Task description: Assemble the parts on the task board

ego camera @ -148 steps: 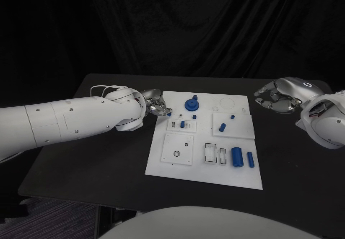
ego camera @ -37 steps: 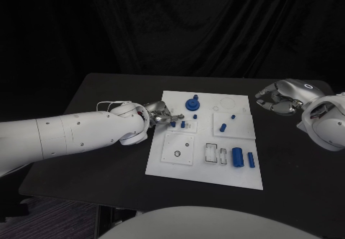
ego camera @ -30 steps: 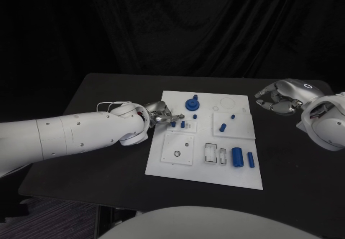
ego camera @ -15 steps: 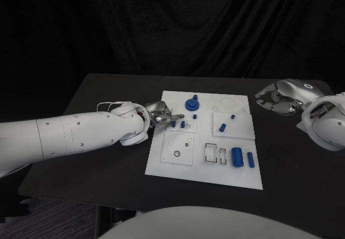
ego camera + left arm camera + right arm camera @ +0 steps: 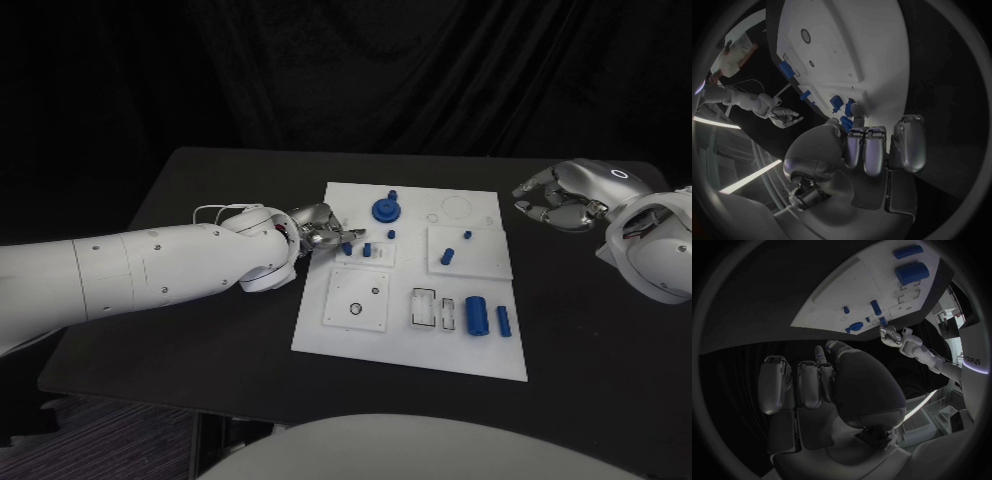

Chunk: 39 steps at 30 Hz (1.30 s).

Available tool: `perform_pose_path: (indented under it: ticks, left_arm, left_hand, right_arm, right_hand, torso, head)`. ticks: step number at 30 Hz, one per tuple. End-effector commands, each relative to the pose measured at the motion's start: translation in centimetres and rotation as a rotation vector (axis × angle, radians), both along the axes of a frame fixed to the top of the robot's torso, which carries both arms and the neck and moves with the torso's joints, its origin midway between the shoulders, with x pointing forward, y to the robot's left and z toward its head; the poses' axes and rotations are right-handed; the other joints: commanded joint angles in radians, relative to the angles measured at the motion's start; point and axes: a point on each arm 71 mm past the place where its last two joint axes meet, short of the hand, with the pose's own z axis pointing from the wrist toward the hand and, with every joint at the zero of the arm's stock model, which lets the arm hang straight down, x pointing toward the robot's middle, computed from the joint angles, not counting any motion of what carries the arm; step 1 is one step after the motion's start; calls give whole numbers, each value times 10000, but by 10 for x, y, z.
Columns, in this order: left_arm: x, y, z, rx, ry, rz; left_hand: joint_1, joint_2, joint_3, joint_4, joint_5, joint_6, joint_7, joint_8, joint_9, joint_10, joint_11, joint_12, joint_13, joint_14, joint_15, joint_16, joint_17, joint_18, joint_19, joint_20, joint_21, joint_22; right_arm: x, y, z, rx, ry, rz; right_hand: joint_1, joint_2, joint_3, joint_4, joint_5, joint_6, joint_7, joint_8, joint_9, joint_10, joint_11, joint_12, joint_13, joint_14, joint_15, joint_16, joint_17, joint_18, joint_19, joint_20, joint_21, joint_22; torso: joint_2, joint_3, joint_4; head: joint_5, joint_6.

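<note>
The task board [image 5: 411,345] lies mid-table, small blue parts [image 5: 485,316] standing and lying on it. At its left edge my left hand [image 5: 323,233] pinches a small blue peg [image 5: 348,248] between fingertips. My right hand [image 5: 560,205] hovers beyond the board's far right corner, fingers curled in on nothing.

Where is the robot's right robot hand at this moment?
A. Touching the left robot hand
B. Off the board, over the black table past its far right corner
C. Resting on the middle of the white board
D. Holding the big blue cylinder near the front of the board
B: in the head view the right robot hand sits with fingers curled, holding nothing, over the black table, clear of the white board.
</note>
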Motion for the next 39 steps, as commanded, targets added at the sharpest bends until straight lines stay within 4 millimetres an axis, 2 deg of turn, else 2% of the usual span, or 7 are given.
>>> perform_pose_path:
  ticks: [1,3,7,10,33,37,39]
  left_arm:
    - [-1,-1,-1,-1,42,-58]
    - [-1,0,-1,1,43,-62]
    - [-1,0,-1,-5,34,-66]
    - [-1,0,-1,-11,28,-75]
    - [0,-2,1,-203,-168,-256]
    - [0,-1,2,-288,-378,-254]
    - [1,0,5,-315,-790,-315]
  left_hand:
    - [144,-2,-56,-15,159,-76,-14,54,223,1022,-74,27,2625,1055,-48,26,2634,-8,35,-49,24,1941]
    - [244,23,-80,-15,345,-114,-17,93,217,1022,-76,27,2625,1055,-48,26,2634,-7,30,-51,18,1939]
    - [312,37,-92,-18,442,-133,-20,120,215,1022,-77,27,2625,1055,-48,26,2634,-3,20,-51,0,1934]
    - [472,56,-97,-20,645,-170,-25,168,208,1022,-80,27,2625,1055,-49,26,2634,0,10,-52,-12,1930]
    - [675,272,-15,-5,903,-185,-44,279,212,1022,-93,27,2625,1055,-56,26,2634,1,2,-55,-18,1929]
    - [680,281,-11,-6,910,-187,-44,283,212,1022,-93,27,2625,1055,-56,26,2634,3,-1,-55,-23,1927]
    - [853,175,-15,-36,918,-250,-45,303,211,1022,-96,27,2625,1055,-56,26,2634,0,4,-59,-7,1932]
  right_arm:
    - [0,-1,-1,-47,65,-108]
    - [0,-1,-1,-48,66,-108]
    - [0,-1,-1,-48,66,-110]
    - [0,-1,-1,-48,66,-113]
    - [0,-1,-2,-72,109,-125]
    - [0,-2,-2,-75,113,-138]
    - [0,-2,-2,-75,115,-146]
  right_hand:
    - [-20,-42,65,7,43,47,11,-46,-9,-62,-17,-39,-600,512,26,-51,-13,133,219,65,-48,1935]
    - [-20,-42,65,7,43,47,11,-46,-9,-62,-17,-39,-600,512,26,-51,-13,133,219,65,-48,1935]
    - [-20,-42,65,7,43,47,11,-46,-9,-62,-17,-39,-600,512,26,-51,-13,133,219,65,-48,1935]
    - [-20,-42,65,7,43,47,11,-46,-9,-62,-17,-39,-600,512,26,-51,-13,133,219,65,-48,1935]
    - [-22,-39,76,-4,44,59,12,-43,-8,-59,-16,-35,-594,510,26,-60,-29,134,218,65,-53,1933]
    - [-22,-39,76,-4,44,59,12,-43,-8,-59,-16,-35,-594,510,26,-60,-29,134,218,65,-53,1933]
    - [-22,-39,76,-4,44,59,12,-43,-8,-59,-16,-35,-594,510,26,-60,-29,134,218,65,-53,1933]
  torso:
    - [4,-1,4]
    - [5,-2,6]
    - [3,-1,5]
    - [1,0,6]
    - [4,-1,9]
    - [2,-3,8]
    - [3,-3,10]
  head:
    - [1,2]
    - [-3,2]
    - [-2,2]
    - [2,2]
    - [18,2]
    - [24,2]
    - [12,2]
